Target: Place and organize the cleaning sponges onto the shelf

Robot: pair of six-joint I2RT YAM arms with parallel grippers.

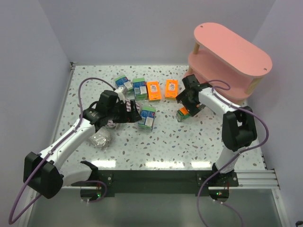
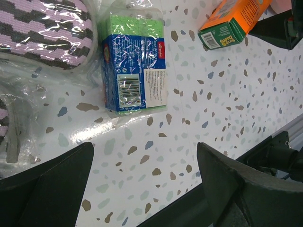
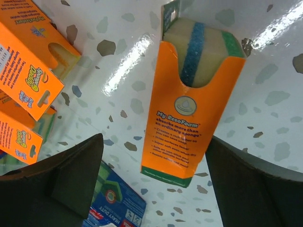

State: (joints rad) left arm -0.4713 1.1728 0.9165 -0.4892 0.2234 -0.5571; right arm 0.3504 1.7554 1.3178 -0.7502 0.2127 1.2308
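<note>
Pink shelf stands far right, top board bare. Every sponge in view lies on the speckled table. Right gripper hangs with jaws spread wide astride the orange pack, touching nothing. Light, squashy foam in a stiff card sleeve, I'd say: pinch across the sleeve's long edges. Left gripper gapes too, near the green-and-blue pack, whose wrap looks slick. Two more orange packs crowd alongside.

Lab test cell w/ plain walls (terrazzo tabletop).
</note>
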